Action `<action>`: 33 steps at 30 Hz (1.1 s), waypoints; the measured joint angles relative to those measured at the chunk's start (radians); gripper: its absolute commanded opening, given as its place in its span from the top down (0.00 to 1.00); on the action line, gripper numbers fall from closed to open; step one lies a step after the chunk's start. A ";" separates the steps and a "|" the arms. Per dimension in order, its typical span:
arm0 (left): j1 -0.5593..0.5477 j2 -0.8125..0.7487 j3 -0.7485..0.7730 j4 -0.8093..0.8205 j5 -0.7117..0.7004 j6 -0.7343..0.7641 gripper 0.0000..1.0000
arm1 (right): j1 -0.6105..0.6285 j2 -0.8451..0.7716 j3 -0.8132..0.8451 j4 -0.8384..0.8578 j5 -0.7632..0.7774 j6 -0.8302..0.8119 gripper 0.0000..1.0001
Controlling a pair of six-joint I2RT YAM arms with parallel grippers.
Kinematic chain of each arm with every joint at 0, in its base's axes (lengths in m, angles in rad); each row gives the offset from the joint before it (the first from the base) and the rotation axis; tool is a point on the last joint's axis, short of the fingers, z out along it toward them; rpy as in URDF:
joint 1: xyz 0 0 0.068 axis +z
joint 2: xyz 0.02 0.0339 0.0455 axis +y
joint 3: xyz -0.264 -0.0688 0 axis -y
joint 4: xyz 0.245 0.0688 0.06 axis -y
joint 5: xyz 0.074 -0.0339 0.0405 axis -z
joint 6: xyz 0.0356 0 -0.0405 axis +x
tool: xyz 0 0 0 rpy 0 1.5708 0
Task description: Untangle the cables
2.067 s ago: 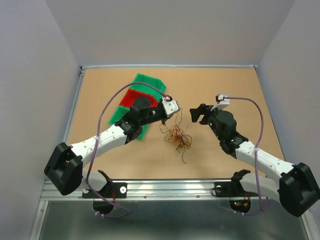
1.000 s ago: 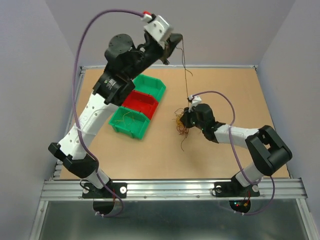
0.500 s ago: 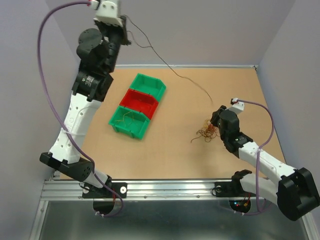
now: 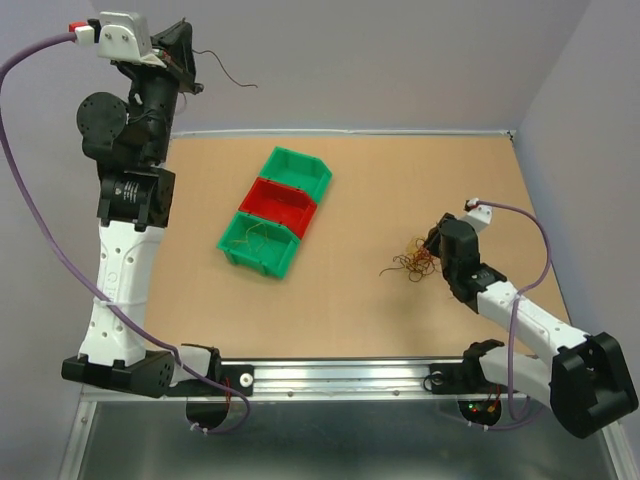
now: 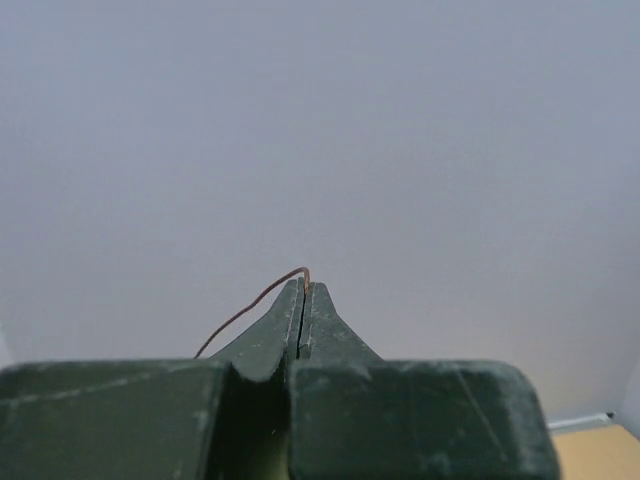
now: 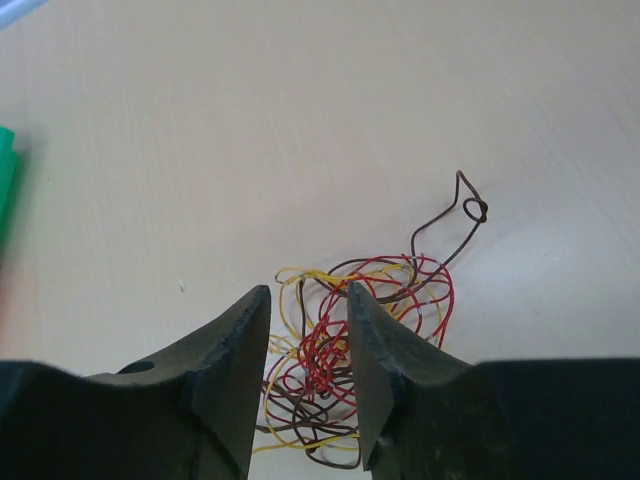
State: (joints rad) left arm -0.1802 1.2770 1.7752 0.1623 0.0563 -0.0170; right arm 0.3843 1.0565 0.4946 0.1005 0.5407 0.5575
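Left gripper pinched shut on one dark brown strand, upper left of top view; right gripper partly open, jaws over the clump at right-centre of the table.
Risks: thin springy strand can slip from the smooth tips; right jaws may snag several curly red/yellow/brown loops at once, dragging the lot.

No legible text, labels, brands, numbers or signs in any view.
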 measured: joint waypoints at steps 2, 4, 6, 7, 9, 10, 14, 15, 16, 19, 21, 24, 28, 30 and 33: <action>-0.001 -0.004 -0.027 0.028 0.050 -0.006 1.00 | 0.000 -0.014 0.000 0.012 -0.031 -0.018 0.43; -0.002 -0.002 -0.055 0.038 0.073 -0.006 1.00 | 0.000 -0.036 -0.002 0.031 -0.068 -0.041 0.37; -0.002 0.004 -0.089 0.043 0.090 -0.005 1.00 | 0.000 -0.054 -0.002 0.048 -0.102 -0.062 0.35; -0.002 0.008 -0.110 0.044 0.096 -0.003 1.00 | 0.000 -0.063 -0.005 0.058 -0.121 -0.072 0.34; -0.002 0.016 -0.135 0.042 0.102 -0.001 1.00 | 0.000 -0.074 -0.008 0.071 -0.145 -0.084 0.30; -0.002 0.022 -0.146 0.042 0.106 0.000 1.00 | 0.000 -0.079 -0.013 0.082 -0.156 -0.090 0.29; -0.002 0.035 -0.174 0.050 0.137 0.000 1.00 | 0.000 -0.109 -0.046 0.106 -0.210 -0.109 0.26; -0.001 0.035 -0.185 0.059 0.154 -0.001 1.00 | 0.000 -0.117 -0.055 0.114 -0.222 -0.112 0.24; -0.002 0.034 -0.199 0.077 0.175 -0.003 1.00 | 0.000 -0.127 -0.064 0.119 -0.233 -0.114 0.24; -0.001 0.032 -0.272 0.138 0.238 -0.007 1.00 | 0.000 -0.154 -0.077 0.140 -0.260 -0.117 0.23; -0.002 0.032 -0.344 0.179 0.288 -0.008 1.00 | 0.000 -0.170 -0.082 0.154 -0.270 -0.117 0.23; -0.002 0.037 -0.469 0.212 0.364 -0.007 1.00 | 0.000 -0.177 -0.083 0.163 -0.276 -0.121 0.23; -0.002 0.050 -0.611 0.251 0.436 -0.005 1.00 | 0.000 -0.178 -0.083 0.164 -0.282 -0.124 0.23; -0.001 0.050 -0.675 0.273 0.462 -0.003 1.00 | 0.000 -0.178 -0.083 0.165 -0.288 -0.124 0.23; -0.002 0.061 -0.686 0.290 0.466 0.006 1.00 | 0.000 -0.178 -0.083 0.172 -0.295 -0.124 0.23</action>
State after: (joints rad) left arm -0.1818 1.3380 1.0889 0.4522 0.5224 -0.0109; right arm 0.3843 0.8783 0.4114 0.2726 0.2459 0.4335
